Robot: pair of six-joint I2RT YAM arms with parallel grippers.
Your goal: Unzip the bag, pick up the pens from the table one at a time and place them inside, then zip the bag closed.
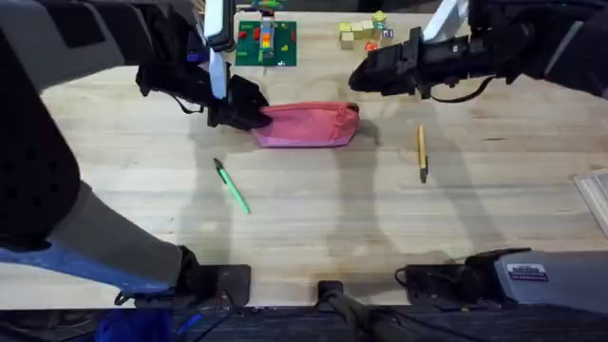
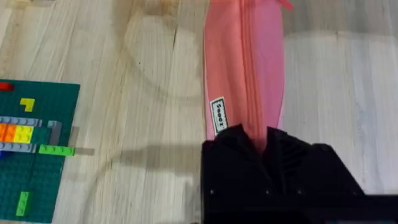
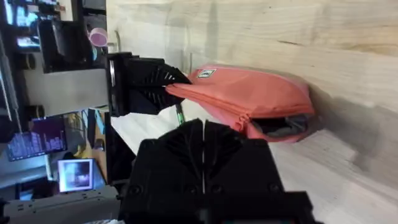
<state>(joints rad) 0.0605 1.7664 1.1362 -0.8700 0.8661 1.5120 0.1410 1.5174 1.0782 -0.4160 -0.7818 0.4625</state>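
A: Two pens on the table, none bagged. Green pen lies near-left of the bag, yellow-orange pen to its right, well apart.

B: Bag status?

A: Pink pouch, mid-table toward the far side, standing upright. Left gripper is clamped on its left end (left wrist view shows the fingers pinching the fabric at the zipper line). The right end gapes; right wrist view shows a dark opening there, so I'd judge the unzip only partly done.

B: Anything inside?

A: Can't see any contents through that gap.

B: Right gripper?

A: Right gripper hangs above the table, far-right of the bag, fingers pressed together, holding nothing.

B: Remaining?

A: Finish the unzip, both pens in, one at a time, then zip shut.
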